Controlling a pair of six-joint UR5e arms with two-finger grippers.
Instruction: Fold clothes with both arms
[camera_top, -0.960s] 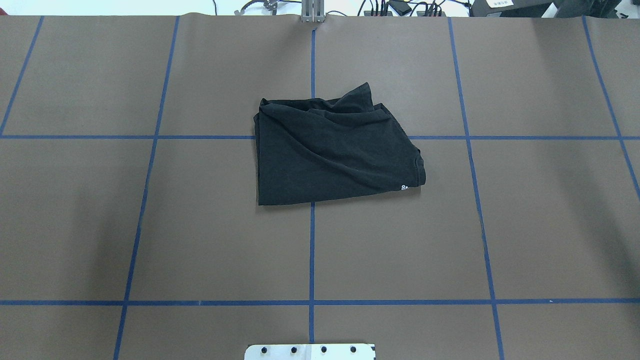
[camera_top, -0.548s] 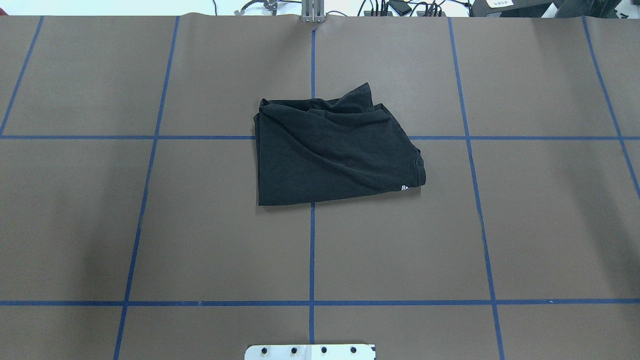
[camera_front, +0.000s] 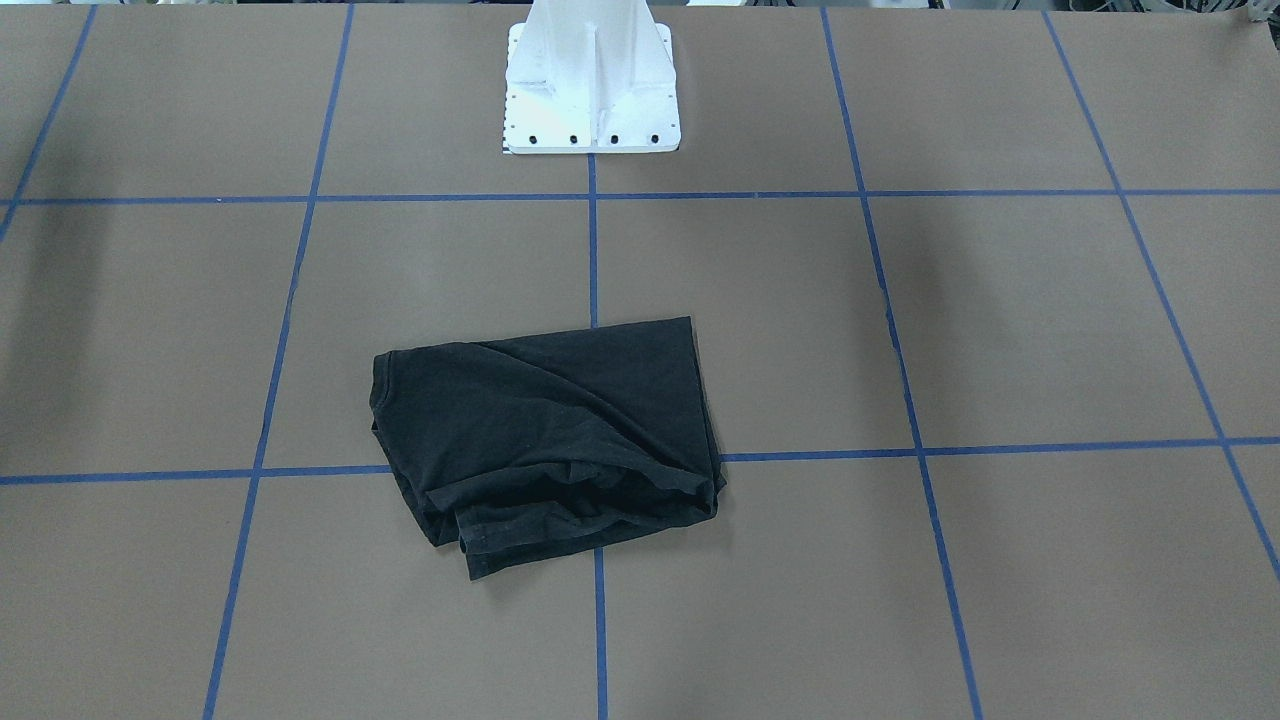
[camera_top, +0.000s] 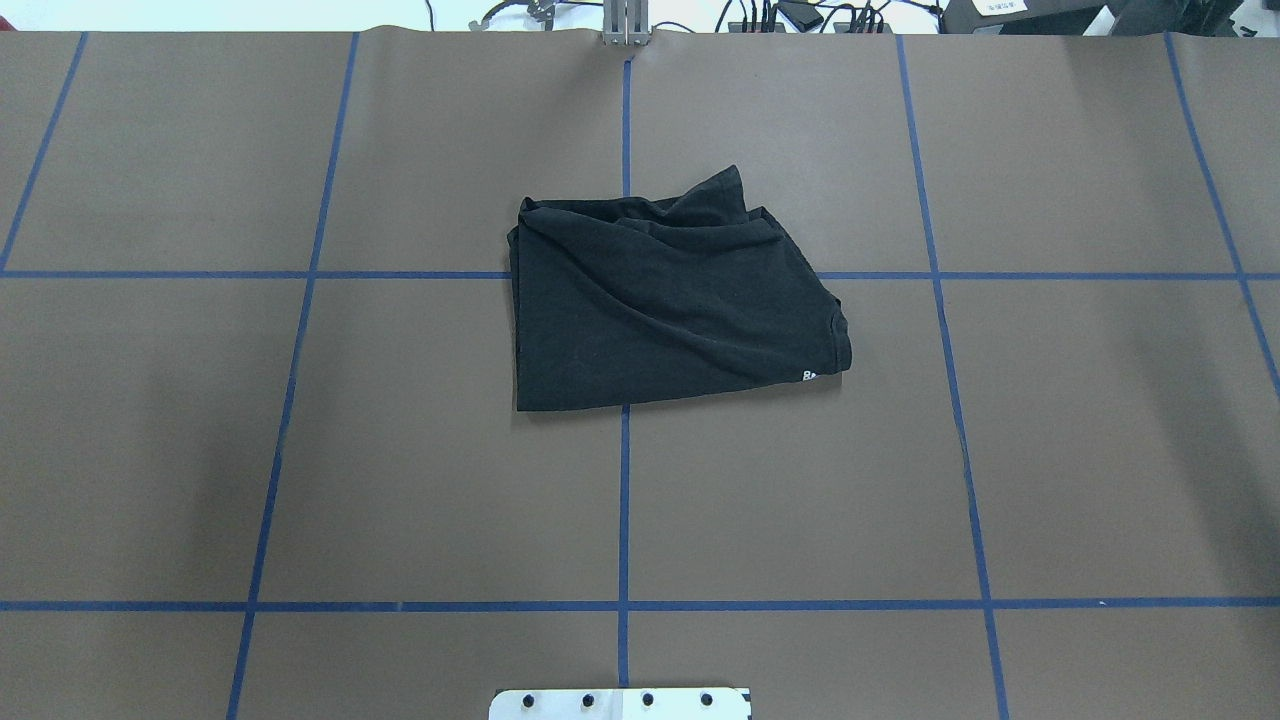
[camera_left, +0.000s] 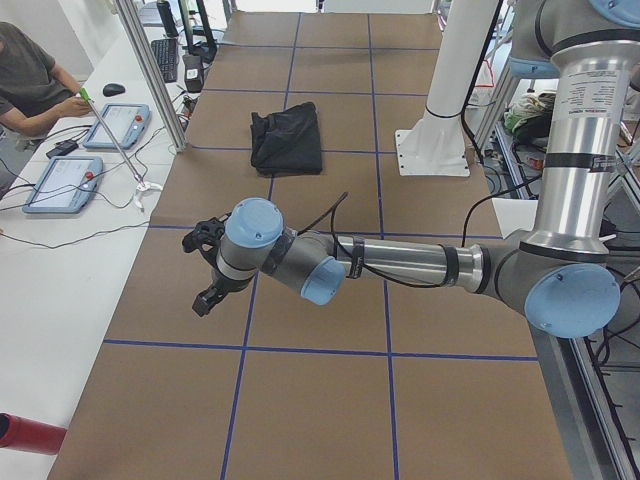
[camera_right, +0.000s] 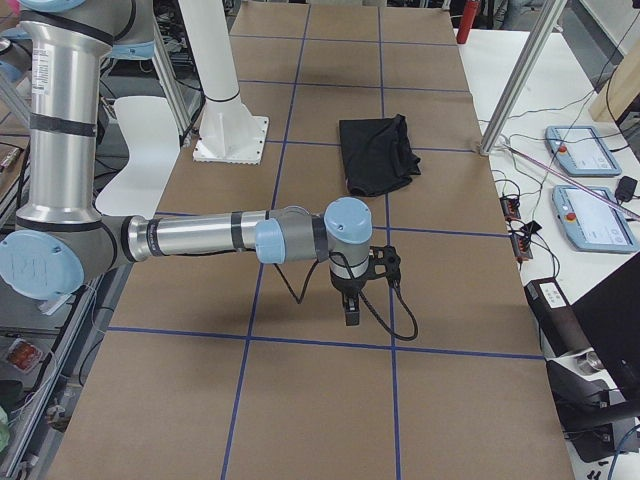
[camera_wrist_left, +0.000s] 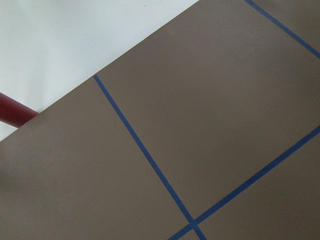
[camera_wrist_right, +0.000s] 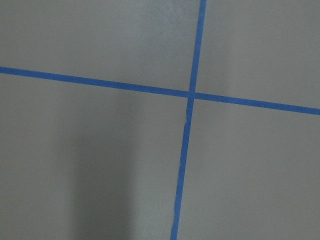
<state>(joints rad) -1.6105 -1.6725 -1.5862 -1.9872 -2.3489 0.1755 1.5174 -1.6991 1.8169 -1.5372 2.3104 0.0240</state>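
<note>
Black, soft cotton makes up the short-sleeved T-shirt (camera_top: 670, 300), which lies as a rumpled, roughly folded bundle near the middle of the brown paper-covered surface (camera_top: 400, 470). It sits across a crossing of the blue tape lines (camera_top: 624, 500), well ahead of the white pedestal base (camera_front: 590, 90). A speck of white print shows at one corner. The cloth looks light, limp and grippy rather than slippery, so it will likely drape and bunch when lifted. The layered hem edge and its two corners seem the best places to pinch, one per arm, so the layers stay together. The grey-and-silver left arm (camera_left: 400, 262) reaches out low and nearly level over bare paper toward its own end of the surface, with the black left claw (camera_left: 207, 270) pointing down, well apart from the T-shirt. The right arm (camera_right: 200, 238) mirrors it at the opposite end, with the right claw (camera_right: 352, 300) hanging well above the paper. Whether either claw is released or clenched, I cannot tell.
</note>
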